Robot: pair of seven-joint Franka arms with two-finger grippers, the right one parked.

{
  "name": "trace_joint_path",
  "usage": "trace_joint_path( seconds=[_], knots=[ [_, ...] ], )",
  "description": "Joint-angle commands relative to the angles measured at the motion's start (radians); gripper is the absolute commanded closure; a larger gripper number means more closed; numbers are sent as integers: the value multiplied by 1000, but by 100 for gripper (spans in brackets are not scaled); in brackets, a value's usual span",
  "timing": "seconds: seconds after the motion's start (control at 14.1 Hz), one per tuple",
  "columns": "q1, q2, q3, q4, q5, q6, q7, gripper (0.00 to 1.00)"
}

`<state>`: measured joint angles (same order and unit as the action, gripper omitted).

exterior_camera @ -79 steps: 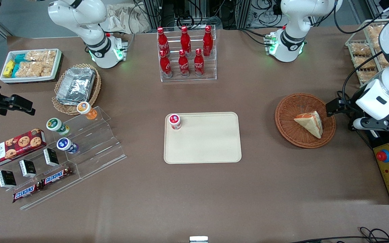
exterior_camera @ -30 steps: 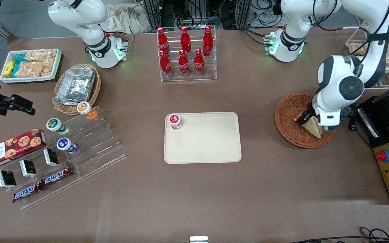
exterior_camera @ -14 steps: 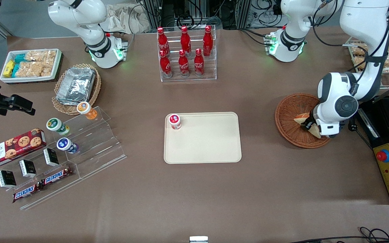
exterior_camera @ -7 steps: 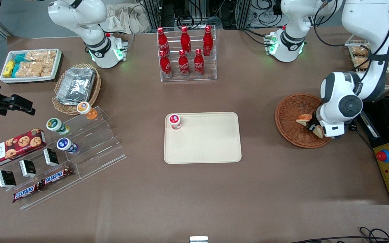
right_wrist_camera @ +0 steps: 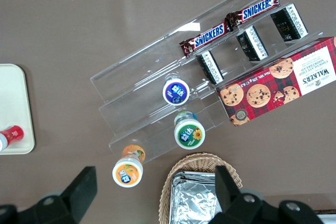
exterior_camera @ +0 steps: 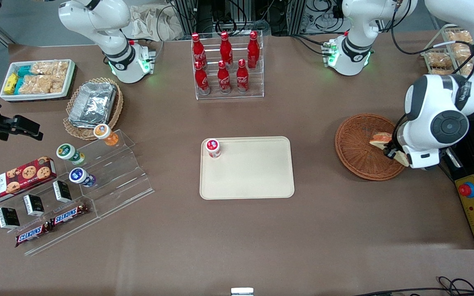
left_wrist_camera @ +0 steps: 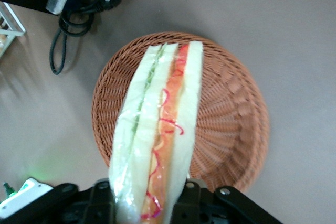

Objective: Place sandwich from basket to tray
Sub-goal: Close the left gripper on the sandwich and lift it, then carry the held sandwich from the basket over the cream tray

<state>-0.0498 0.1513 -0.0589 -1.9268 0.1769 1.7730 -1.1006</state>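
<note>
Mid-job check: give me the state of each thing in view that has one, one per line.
sandwich: held in the jaws, lifted above the basket
gripper: shut on the sandwich, above the basket's edge nearest the working arm's end
basket: empty, on the table
tray: flat on the table, holding only the red-lidded cup
red-lidded cup: upright in a tray corner
cola bottles: upright in their clear rack

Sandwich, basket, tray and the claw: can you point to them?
sandwich [left_wrist_camera: 157,129]: left wrist view, filling edge.
basket [exterior_camera: 354,144]: front view, woven floor.
tray [exterior_camera: 253,172]: front view, bare middle.
claw [exterior_camera: 394,153]: front view, gripping the sandwich.
</note>
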Motion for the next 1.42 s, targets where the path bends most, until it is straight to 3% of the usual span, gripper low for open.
trace_joint_path(
  seconds=[0.0, 0.35, 0.78, 1.06, 1.35],
  knots=[
    [-4, 13, -51, 116, 7, -69, 23, 78],
    [-4, 48, -171, 276, -54, -73, 71, 78],
    [-4, 89, -274, 311, -149, -21, 192, 77],
    [-60, 183, -334, 311, -126, 81, 194, 77],
    [-162, 276, -334, 310, -36, 163, 194, 77]
  ],
)
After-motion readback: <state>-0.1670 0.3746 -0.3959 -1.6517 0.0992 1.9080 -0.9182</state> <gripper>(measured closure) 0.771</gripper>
